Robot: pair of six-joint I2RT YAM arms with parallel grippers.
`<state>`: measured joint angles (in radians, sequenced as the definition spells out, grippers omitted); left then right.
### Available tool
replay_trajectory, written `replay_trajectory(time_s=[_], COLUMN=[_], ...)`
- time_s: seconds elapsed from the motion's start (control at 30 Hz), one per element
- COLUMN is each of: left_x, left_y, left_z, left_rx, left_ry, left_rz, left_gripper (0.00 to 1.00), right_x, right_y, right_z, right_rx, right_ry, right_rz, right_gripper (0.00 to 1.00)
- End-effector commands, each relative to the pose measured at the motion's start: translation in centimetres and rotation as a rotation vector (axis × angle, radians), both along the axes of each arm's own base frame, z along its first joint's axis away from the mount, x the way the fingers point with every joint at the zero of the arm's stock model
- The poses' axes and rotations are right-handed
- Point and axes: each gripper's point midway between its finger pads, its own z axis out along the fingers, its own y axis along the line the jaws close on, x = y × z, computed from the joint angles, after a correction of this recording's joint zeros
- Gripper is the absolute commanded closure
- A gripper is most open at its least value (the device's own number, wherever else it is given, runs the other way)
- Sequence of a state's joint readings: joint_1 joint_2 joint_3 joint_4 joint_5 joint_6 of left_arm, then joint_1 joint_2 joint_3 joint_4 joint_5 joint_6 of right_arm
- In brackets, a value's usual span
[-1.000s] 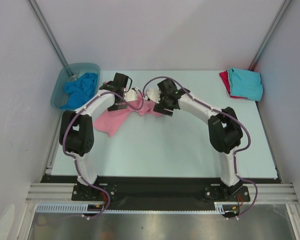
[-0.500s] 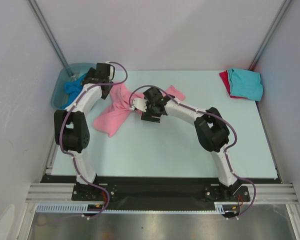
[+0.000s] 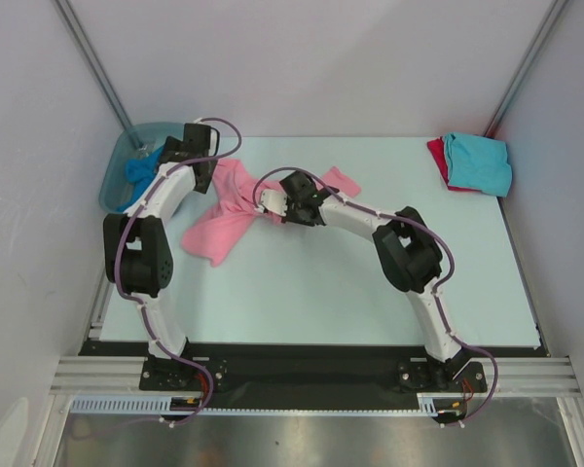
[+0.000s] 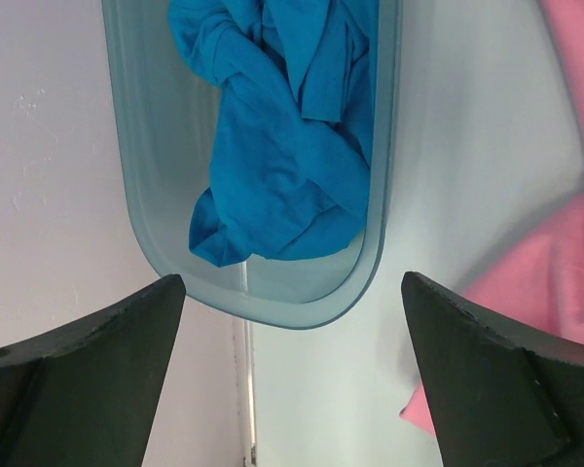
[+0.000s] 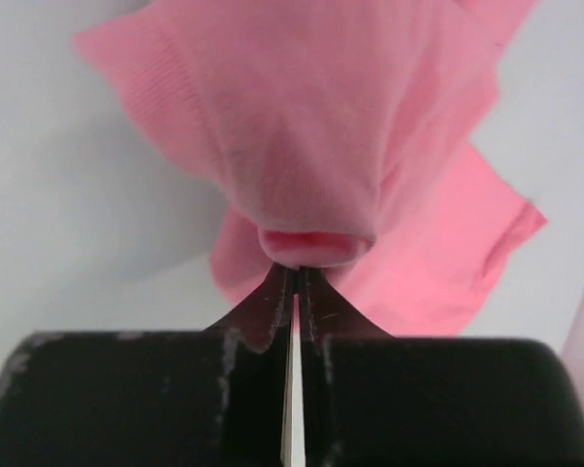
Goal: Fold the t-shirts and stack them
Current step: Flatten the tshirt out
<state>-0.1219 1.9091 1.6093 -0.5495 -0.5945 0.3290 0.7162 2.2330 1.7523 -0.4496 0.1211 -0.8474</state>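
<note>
Pink t-shirt [image 3: 214, 229] lies crumpled on the table [image 3: 370, 292], left of centre, near the tub [image 4: 141, 195]. Judged light, limp, not slippery; it will sag, so you want a hem or shoulder edge.

Right gripper [image 5: 294, 277] is clenched on a pinched fold of it.

Left gripper [image 4: 292, 284] hangs spread wide above the tub, holding nothing. Blue t-shirt [image 4: 282, 146] lies inside.

Pale-blue worktop [image 3: 321, 292] lies open across the near half and centre-right. In the way: crumpled light pink cloth t-shirt [image 3: 214, 233] left of centre, translucent grey-blue plastic tub [image 3: 108, 190] far left, turquoise cloth t-shirt [image 3: 479, 163] atop red cloth t-shirt [image 3: 436, 156] far right
</note>
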Motion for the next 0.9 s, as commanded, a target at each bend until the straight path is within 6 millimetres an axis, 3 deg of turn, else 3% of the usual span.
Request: replay_trajectory(time_s=[0.0,0.1,0.17,0.2,0.3,0.5,0.6,0.87], left_x=[0.2,0.2,0.1,0.1,0.3,0.5,0.7,0.5], left_y=[0.2,0.0,-0.1,-0.1,-0.3,-0.9,-0.9,-0.6], left_z=[3.9,3.7,3.7,3.6,3.4,3.0,3.1,4.0], left_rx=[-0.050,-0.062,-0.069,-0.070,-0.080,-0.116,-0.118,-0.094], left_ry=[-0.114,-0.109,-0.108,-0.109,-0.107,-0.112,-0.114,-0.121], left_rz=[0.025,0.016,0.012,0.012,0.006,-0.004,-0.007,-0.015], left_gripper=[0.00,0.00,0.00,0.00,0.00,0.00,0.00,0.00], right_x=[3.1,5.0,6.0,6.8,8.8,12.5,14.1,16.3], right_y=[-0.5,-1.7,-3.5,-3.8,-6.2,-11.1,-12.8,-16.7], right_z=[4.1,8.4,9.8,12.0,14.7,17.8,17.8,14.5], right_rx=[0.005,-0.036,-0.119,-0.100,-0.144,-0.219,-0.259,-0.306], right_ry=[-0.183,-0.373,-0.465,-0.537,-0.632,-0.797,-0.838,-0.773], right_rz=[-0.047,-0.054,-0.038,-0.050,-0.070,-0.101,-0.110,-0.164], right_gripper=[1.00,1.00,1.00,1.00,1.00,1.00,1.00,1.00])
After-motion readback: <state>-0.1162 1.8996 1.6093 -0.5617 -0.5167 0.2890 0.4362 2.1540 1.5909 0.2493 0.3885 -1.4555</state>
